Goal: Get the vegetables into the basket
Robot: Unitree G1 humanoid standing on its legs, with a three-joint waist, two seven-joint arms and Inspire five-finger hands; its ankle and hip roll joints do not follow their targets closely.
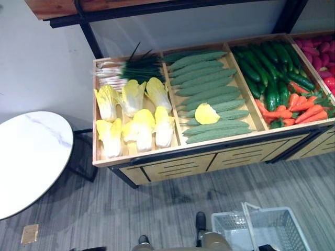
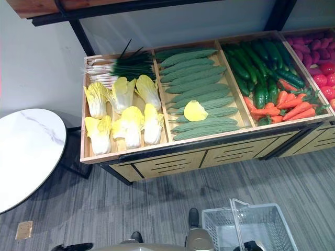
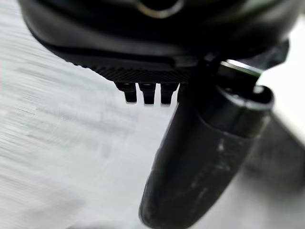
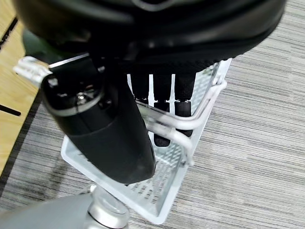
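Vegetables (image 1: 209, 91) lie in the wooden display bins. Right hand (image 4: 109, 138) curls its fingers (image 4: 183, 117) round the white basket's (image 4: 157, 191) wire handle; left hand (image 3: 190, 162) is open and empty.

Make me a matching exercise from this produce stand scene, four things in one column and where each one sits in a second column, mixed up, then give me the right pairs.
Things:
1. cabbages
2. bitter gourds
3. carrots
4. basket

Places:
A. middle compartment of the stand
B. hanging in front of the stand, handle in the right hand
C. leftmost compartment, in front of the green onions
D. front of the compartment shared with the cucumbers

Pairs: 1-C, 2-A, 3-D, 4-B
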